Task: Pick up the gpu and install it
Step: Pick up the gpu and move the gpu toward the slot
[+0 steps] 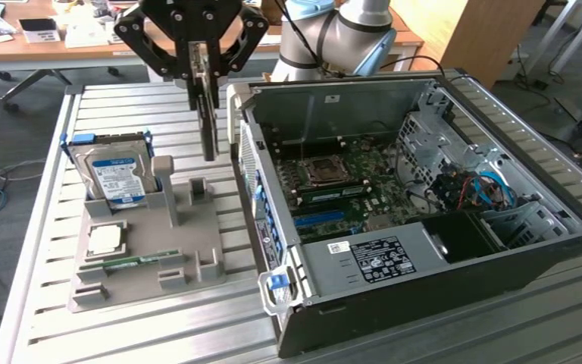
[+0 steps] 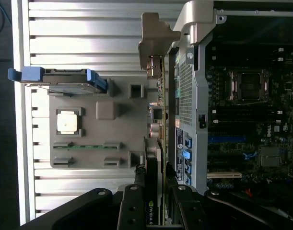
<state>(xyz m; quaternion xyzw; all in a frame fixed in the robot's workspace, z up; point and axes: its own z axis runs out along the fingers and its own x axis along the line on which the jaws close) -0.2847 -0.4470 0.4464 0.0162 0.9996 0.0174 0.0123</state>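
Observation:
The gpu (image 1: 208,125) hangs edge-on, upright, above the slatted table. It is between the grey parts holder (image 1: 160,250) and the open computer case (image 1: 412,220). My gripper (image 1: 202,72) is shut on its upper edge, with black fingers on both faces of the card. The wrist view looks down the card's length. There the gpu (image 2: 156,120) runs beside the case's rear wall (image 2: 187,91), its silver end bracket (image 2: 153,33) farthest from my gripper (image 2: 156,196). The motherboard (image 1: 347,186) lies exposed inside the case.
The grey holder carries a silver hard drive with blue rails (image 1: 114,174), a CPU (image 1: 104,240) and a green memory stick (image 1: 139,262). The robot's base (image 1: 336,38) stands behind the case. A power supply (image 1: 377,258) fills the case's near corner. Wooden desks stand behind the table.

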